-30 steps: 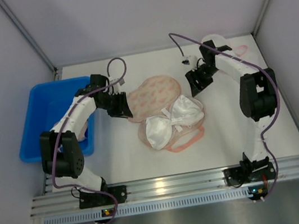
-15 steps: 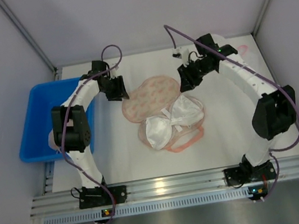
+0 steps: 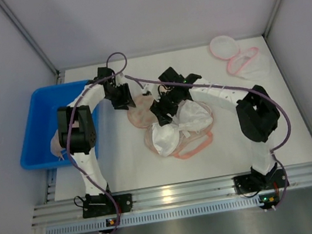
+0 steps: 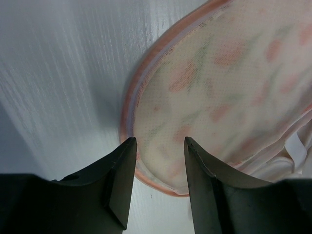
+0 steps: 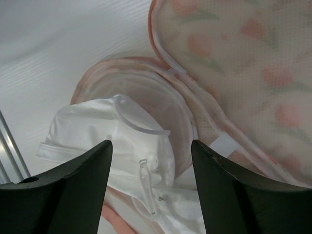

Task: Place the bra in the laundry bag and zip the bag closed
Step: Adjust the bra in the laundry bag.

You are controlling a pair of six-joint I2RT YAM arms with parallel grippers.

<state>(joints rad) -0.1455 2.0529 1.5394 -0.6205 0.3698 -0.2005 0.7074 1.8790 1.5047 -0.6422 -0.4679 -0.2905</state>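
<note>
The white satin-like bra (image 3: 168, 136) was smooth cloth with a soft sheen. The pink tulip-printed laundry bag (image 4: 219, 87) was fine matt mesh, bound in smooth pink trim. The white bench (image 3: 266, 138) looked matt and faintly streaked; the blue tub (image 3: 41, 120) at its left edge looked like smooth plastic.

White table (image 3: 123, 172), laundry bag (image 3: 143, 118) midway, pink-rimmed pouch (image 3: 235, 57) far right

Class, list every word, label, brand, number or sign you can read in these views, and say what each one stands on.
No text can be read in any view.
White tag on the laundry bag: looks blank, no lettering shows.
Laundry bag fabric: a tulip print only, no words.
Bra and blue bin: no markings show.
</note>
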